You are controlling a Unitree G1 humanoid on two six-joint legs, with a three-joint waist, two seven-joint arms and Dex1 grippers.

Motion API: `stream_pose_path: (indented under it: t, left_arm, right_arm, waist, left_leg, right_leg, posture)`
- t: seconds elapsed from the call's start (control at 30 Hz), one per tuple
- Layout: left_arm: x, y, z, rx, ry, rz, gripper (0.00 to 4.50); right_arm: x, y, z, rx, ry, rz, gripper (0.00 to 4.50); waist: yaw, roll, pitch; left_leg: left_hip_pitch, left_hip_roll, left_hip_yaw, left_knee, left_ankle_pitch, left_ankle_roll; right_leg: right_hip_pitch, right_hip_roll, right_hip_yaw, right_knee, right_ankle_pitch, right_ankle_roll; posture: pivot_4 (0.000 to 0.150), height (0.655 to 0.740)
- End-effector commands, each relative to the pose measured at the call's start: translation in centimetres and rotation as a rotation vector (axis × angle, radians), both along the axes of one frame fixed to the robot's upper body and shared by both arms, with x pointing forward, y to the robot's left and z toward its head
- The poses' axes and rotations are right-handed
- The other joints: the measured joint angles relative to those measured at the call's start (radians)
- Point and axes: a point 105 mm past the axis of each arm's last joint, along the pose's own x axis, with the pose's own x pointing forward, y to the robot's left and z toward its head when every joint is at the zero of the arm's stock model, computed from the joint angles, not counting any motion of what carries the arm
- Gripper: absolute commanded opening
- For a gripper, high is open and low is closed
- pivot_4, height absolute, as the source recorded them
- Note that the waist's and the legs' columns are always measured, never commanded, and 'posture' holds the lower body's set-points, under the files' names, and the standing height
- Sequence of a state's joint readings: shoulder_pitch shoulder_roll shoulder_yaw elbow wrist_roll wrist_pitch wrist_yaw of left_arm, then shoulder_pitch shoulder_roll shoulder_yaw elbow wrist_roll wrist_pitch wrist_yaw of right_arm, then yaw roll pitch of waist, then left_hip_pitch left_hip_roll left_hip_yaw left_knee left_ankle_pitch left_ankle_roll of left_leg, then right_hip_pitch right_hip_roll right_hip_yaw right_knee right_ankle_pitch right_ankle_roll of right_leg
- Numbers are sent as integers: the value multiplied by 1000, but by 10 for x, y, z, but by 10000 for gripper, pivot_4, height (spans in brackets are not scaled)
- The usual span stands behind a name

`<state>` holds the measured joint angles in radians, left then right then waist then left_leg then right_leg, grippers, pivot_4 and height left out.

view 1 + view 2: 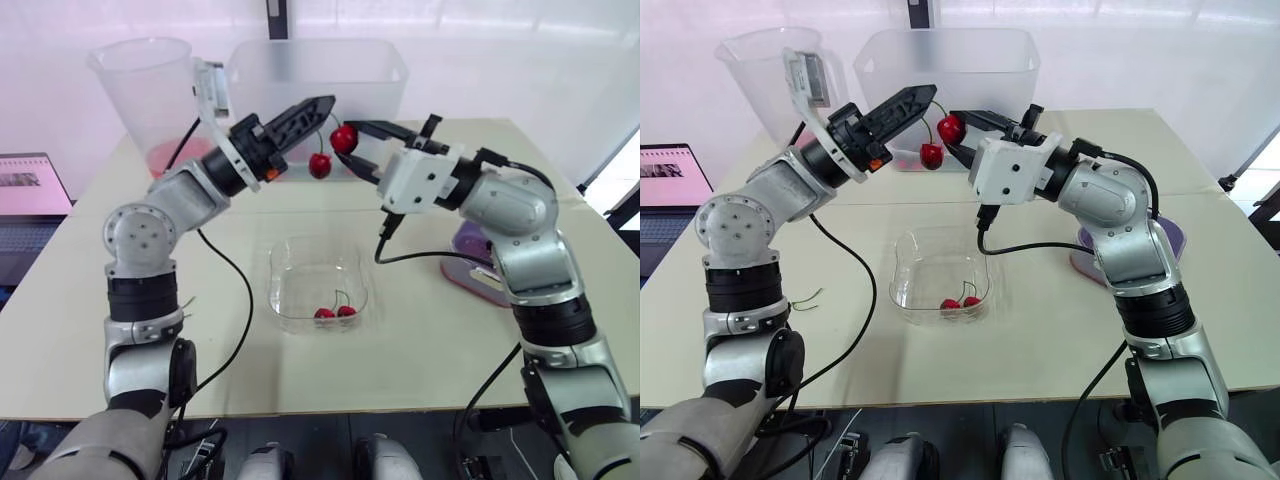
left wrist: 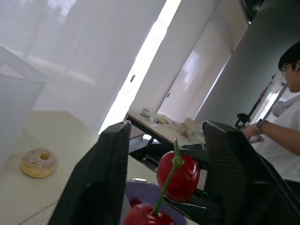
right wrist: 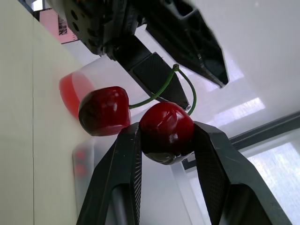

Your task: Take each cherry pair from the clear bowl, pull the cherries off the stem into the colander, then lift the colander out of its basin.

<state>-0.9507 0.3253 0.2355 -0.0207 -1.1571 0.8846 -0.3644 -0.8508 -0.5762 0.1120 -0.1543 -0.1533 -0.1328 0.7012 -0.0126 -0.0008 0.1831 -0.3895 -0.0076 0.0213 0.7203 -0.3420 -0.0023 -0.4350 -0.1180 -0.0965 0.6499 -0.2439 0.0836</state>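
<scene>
From the head camera, the risk I judge most likely is a pull that goes wrong. If you draw the right gripper (image 1: 350, 142) away before the left gripper (image 1: 315, 115) has truly clamped the stem (image 3: 154, 94), nothing tears off and the whole pair simply follows the right fingers. The loose cherry (image 1: 319, 166) hangs just below both sets of fingertips. It could swing off and land on the table short of the translucent tub (image 1: 300, 70) behind the grippers. Squeezing harder on the held cherry (image 1: 343, 138) could bruise it. The clear bowl (image 1: 278, 285) sits well below and nearer you than the grippers, with another cherry pair (image 1: 335, 312) inside.

From the left wrist, that gripper's two fingers stand apart. The stem rises in the gap between them and touches neither that I can see.

From the right wrist, its fingers are pressed onto the held cherry from both sides. The loose cherry hangs just beside them, and the stem arches up between the left gripper's parted tips.
</scene>
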Motion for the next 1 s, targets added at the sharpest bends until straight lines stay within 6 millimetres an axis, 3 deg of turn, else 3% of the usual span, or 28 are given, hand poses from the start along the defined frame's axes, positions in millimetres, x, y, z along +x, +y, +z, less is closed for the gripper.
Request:
stream_pose_path:
  t: [0.03,0.17,0.27,0.37,0.4,0.67,0.77,0.9,1.0]
  left_arm:
    - [-6,2,11,-36,-47,17,27827]
    - [-5,-1,6,-15,-39,8,27827]
    - [-6,1,8,-35,-38,-3,18677]
    - [-8,2,10,-54,-39,-16,3123]
    - [-9,3,10,-58,-40,-20,503]
    - [-8,7,10,-71,-32,-12,503]
    - [-8,10,9,-67,-31,-7,0]
    - [-8,13,6,-20,-41,4,0]
    - [-8,18,1,37,-60,8,0]
  right_arm:
    - [-8,1,12,32,-47,19,15723]
    - [-7,3,11,37,-33,22,15723]
    - [-6,4,11,37,-26,26,15723]
    - [-6,6,7,31,-9,33,15723]
    - [-6,6,5,27,-3,34,15723]
    - [-6,7,0,45,55,62,15723]
    - [-6,5,0,48,84,70,24660]
    - [-2,-7,-1,61,167,67,44469]
    - [3,-33,11,254,385,117,44469]
  waist:
    - [2,0,0]
    - [3,0,0]
    - [2,0,0]
    - [2,0,0]
    - [2,0,0]
    - [2,0,0]
    - [2,0,0]
    - [2,0,0]
    - [3,0,0]
  left_leg:
    - [0,0,0,0,0,0]
    - [0,-1,0,1,0,0]
    - [0,0,0,1,0,0]
    - [0,0,0,1,0,0]
    - [0,0,0,1,0,0]
    - [0,0,0,1,0,0]
    - [0,0,0,1,0,0]
    - [0,0,0,1,0,0]
    - [0,0,0,1,0,0]
  right_leg:
    - [0,0,0,0,0,0]
    - [1,0,0,0,0,0]
    - [1,0,0,0,0,0]
    - [1,0,0,0,0,0]
    - [1,0,0,0,0,0]
    - [1,0,0,0,0,0]
    - [1,0,0,0,0,0]
    - [1,0,0,0,0,0]
    - [1,0,0,0,0,0]
  posture:
    - [1500,6886]
    - [1500,6886]
    - [1500,6886]
    - [1500,6886]
    - [1500,6886]
    - [1500,6886]
    - [1500,6886]
    - [1500,6886]
    - [1500,6886]
